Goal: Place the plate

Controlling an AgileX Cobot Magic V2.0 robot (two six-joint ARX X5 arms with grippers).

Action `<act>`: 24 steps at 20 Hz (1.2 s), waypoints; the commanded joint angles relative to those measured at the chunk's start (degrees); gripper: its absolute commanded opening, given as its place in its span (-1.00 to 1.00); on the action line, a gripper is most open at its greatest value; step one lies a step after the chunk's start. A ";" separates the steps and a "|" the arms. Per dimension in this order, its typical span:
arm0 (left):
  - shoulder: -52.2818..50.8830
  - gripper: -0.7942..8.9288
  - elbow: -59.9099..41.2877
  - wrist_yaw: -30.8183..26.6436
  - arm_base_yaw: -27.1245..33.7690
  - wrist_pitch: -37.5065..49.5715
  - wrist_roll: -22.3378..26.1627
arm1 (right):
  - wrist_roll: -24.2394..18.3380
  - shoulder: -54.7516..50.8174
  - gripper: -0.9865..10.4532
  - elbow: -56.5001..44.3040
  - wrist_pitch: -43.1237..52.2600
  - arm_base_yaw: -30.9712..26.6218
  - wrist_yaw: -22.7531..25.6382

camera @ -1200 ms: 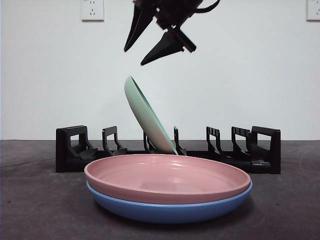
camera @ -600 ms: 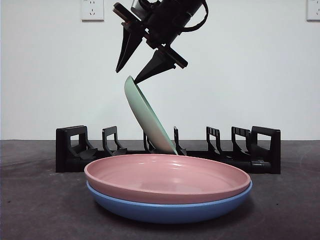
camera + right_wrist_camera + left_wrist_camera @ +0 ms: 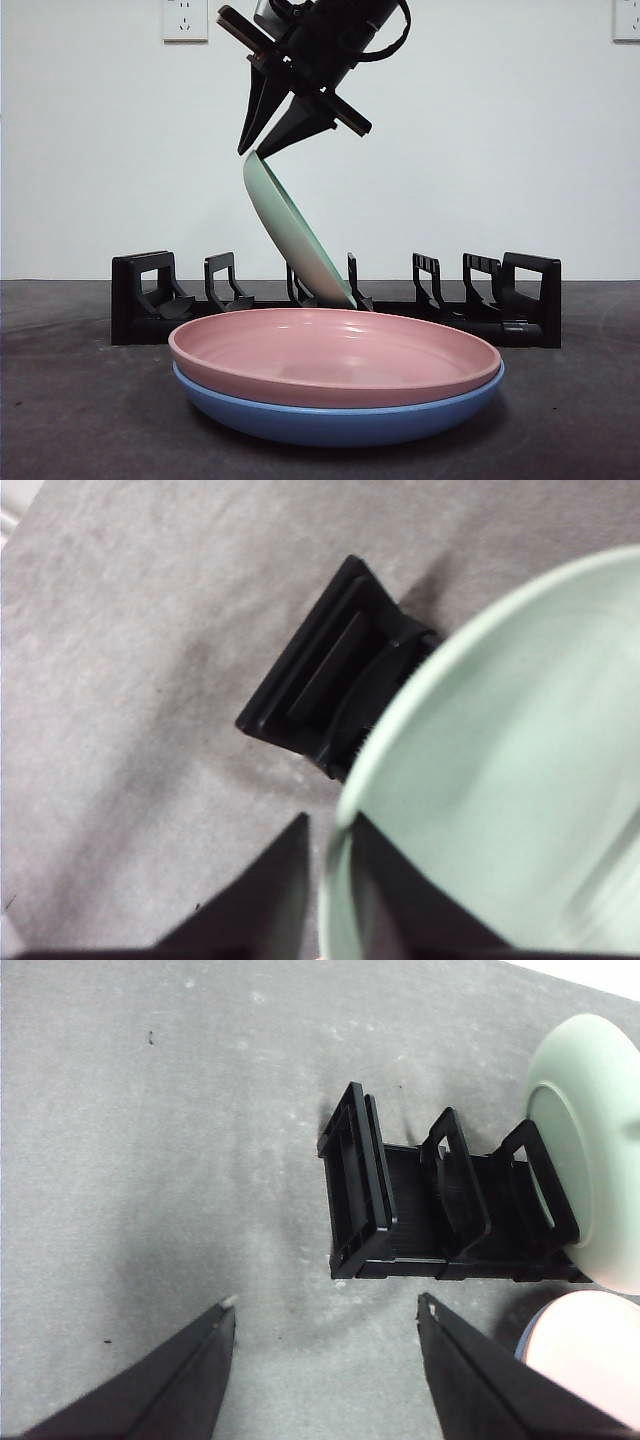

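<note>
The green plate (image 3: 292, 235) is standing tilted in the black rack (image 3: 335, 300), its lower edge sitting in a slot near the rack's middle and its upper rim leaning toward the rack's left end; the rack is running along the far side of the desk (image 3: 80, 400). The right tool (image 3: 268, 143) is reaching down from above with its two jaws nearly closed across the plate's top rim; in the right wrist view the pale rim is passing between the jaws (image 3: 330, 880), so it looks to be pinching the plate by that edge. The left tool (image 3: 325, 1325) is hanging partly open over bare desk, holding nothing, near the rack's end.

In front of the rack, toward the near edge of the desk, a pink plate (image 3: 335, 355) is lying nested in a blue plate (image 3: 340, 415); both are flat and well apart from the tools.

The green plate looks stiff, smooth and glossy, probably ceramic or hard plastic, so it is likely slippery under narrow jaws and would chip or clatter if dropped; it seems moderately heavy for a rim pinch. The rim is the only thin part the jaws can span, so the top edge is the sensible hold; with the plate leaning, its weight is partly resting in the slot.
</note>
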 commanded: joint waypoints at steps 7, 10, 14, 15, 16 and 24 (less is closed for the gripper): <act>0.17 -0.24 0.85 0.24 -0.92 0.59 -0.15 | 0.98 0.04 -0.80 1.53 -0.02 1.18 -1.22; 0.17 -0.24 0.85 0.24 -0.92 0.59 -0.15 | 0.76 -2.60 -0.80 1.53 -0.26 1.20 -2.03; 0.17 -0.24 0.85 0.24 -0.92 0.57 -0.13 | 0.09 -6.99 -0.80 1.53 -0.35 1.64 -2.40; 0.17 -0.24 0.85 0.24 -0.92 0.57 -0.13 | -0.59 -8.22 -0.80 1.53 -0.39 2.01 -2.38; 0.17 -0.24 0.85 0.24 -0.92 0.59 -0.13 | -0.98 -9.27 -0.80 1.53 -0.42 2.21 -2.38; 0.17 -0.24 0.85 0.24 -0.90 0.57 -0.15 | -13.38 -20.20 -0.80 1.51 -2.32 6.64 -0.87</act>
